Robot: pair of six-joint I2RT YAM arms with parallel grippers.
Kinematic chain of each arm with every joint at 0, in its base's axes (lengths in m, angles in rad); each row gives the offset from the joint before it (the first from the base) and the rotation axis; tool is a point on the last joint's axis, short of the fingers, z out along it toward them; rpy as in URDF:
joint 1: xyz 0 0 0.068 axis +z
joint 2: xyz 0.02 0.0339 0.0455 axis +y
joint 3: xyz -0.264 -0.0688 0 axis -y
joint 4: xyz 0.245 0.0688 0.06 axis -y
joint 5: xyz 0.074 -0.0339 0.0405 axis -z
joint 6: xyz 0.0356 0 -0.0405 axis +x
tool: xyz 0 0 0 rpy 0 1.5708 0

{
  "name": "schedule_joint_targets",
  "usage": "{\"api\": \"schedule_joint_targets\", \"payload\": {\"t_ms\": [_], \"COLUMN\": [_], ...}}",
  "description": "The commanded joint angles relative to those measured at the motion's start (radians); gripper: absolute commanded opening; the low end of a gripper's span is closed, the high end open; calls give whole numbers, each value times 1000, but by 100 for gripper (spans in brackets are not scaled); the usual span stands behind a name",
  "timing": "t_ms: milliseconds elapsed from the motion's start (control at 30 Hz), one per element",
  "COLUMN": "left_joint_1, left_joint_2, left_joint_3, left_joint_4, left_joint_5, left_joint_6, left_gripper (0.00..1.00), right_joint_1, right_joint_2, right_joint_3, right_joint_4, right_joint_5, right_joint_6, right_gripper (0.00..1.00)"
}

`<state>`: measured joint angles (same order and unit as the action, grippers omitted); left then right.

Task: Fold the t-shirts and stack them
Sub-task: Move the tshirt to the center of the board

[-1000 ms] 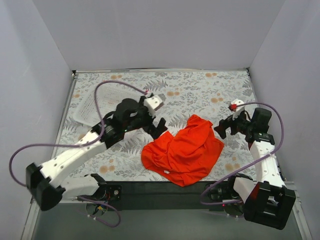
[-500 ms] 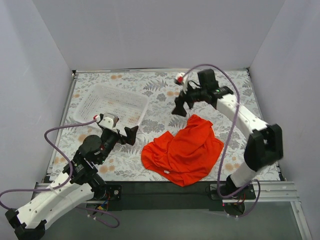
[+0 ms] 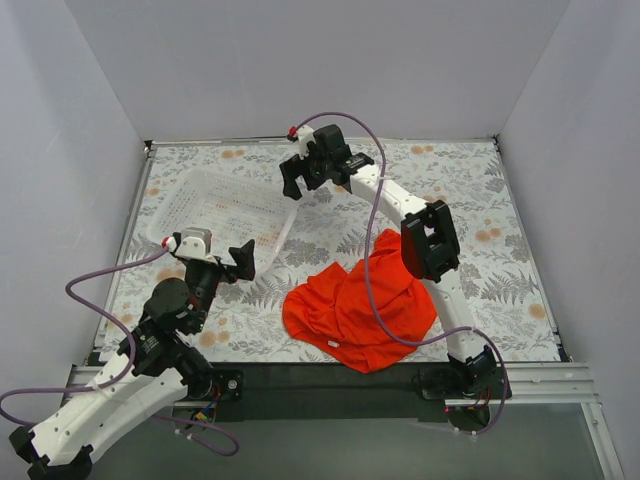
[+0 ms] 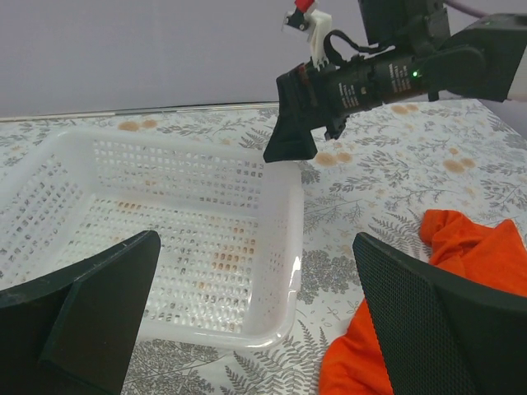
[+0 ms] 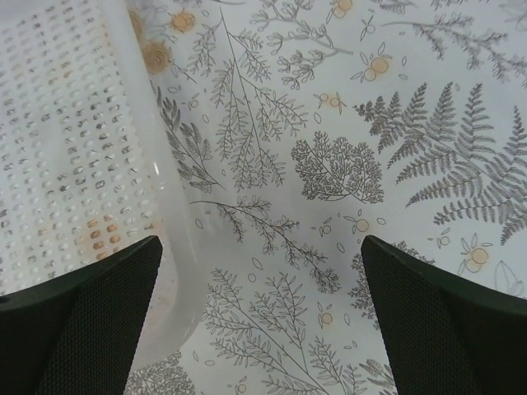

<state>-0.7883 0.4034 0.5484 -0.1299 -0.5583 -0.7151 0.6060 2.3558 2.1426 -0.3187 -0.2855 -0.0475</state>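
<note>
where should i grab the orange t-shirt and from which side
Probably the rumpled left edge of the t-shirt, coming in from the left and slightly above. The shirt lies crumpled rather than flat, and that edge bunches into a raised fold that jaws could pinch. It also faces the left gripper, which is nearby with its jaws open.
</note>
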Motion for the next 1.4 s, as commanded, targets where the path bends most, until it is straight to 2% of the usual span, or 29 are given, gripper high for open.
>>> {"api": "schedule_joint_targets", "payload": {"t_ms": [0,167,233,267,333,367,400,500,633,767,800,833,933,1033,1167,1200,1233,1367], "left_joint_1": [4,6,6,4,6,6,4,6,6,8,11,12,15,17,21,24,26,32], "left_joint_2": [18,51,57,57,60,64,64,69,60,37,32,25,21,37,57,60,63,63], "left_joint_3": [-13,-7,-4,-4,-5,-7,-5,-5,-7,-11,-13,-19,-25,-28,-18,-18,-16,-15], "left_joint_4": [10,7,6,6,10,13,16,22,32,41,42,49,53,53,52,55,55,65], "left_joint_5": [-45,-26,-28,-31,-51,-66,-90,-139,-172,-195,-199,-206,-227,-239,-227,-213,-206,-186], "left_joint_6": [22,28,23,19,6,0,-6,-30,-40,-41,-43,-43,-44,-47,-70,-72,-79,-102], "left_gripper": [98,96,96,95,95,95,95,95,95,95,95,95,95,96,96,96,96,98], "right_joint_1": [17,43,55,61,67,75,78,92,110,184,202,221,297,327,284,270,256,189], "right_joint_2": [43,56,50,48,45,42,31,-12,-73,-70,-49,-34,31,56,-24,-45,-71,-215], "right_joint_3": [69,27,2,-4,-18,-35,-47,-111,-174,-124,-77,-50,44,71,7,-16,-36,-179], "right_joint_4": [43,41,41,41,41,43,46,58,59,14,1,-3,-14,3,68,102,109,124], "right_joint_5": [36,-44,-61,-63,-57,-44,-29,80,274,419,436,418,361,232,28,-126,-153,-216], "right_joint_6": [41,41,41,41,90,113,133,230,439,613,633,653,652,601,421,369,275,129], "right_gripper": [95,80,71,55,32,10,2,1,1,1,4,37,78,87,87,87,95,98]}}
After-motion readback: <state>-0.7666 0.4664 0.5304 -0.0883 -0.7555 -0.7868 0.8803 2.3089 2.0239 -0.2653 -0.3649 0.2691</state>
